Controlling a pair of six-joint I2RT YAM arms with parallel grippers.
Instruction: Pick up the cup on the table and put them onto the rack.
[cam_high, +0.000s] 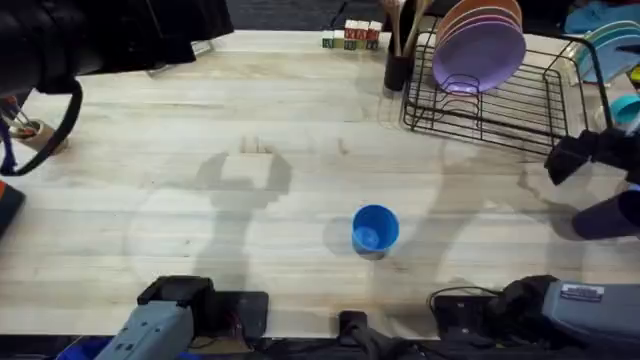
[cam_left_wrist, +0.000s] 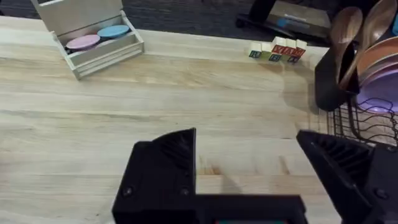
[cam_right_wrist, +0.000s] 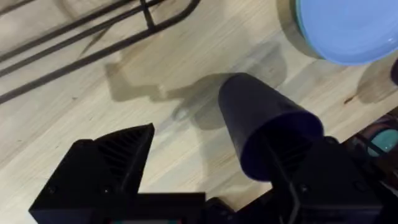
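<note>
Small round blue plastic cup (cam_high: 375, 229) sits upright on the pale plank table (cam_high: 200, 200), well apart from the black wire rack (cam_high: 500, 100). Left gripper (cam_left_wrist: 249, 168) spread wide, empty; right gripper (cam_right_wrist: 211, 168) open beside a dark purple cup (cam_right_wrist: 264, 134).

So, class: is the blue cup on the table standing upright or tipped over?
Upright: the overhead view looks straight into the cup's round open mouth, resting on the table.

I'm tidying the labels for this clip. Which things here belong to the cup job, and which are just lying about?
Job:
dark cup
black wire rack
table

Lying about:
purple plates
letter blocks
wooden spoons
wooden tray
blue cup
</note>
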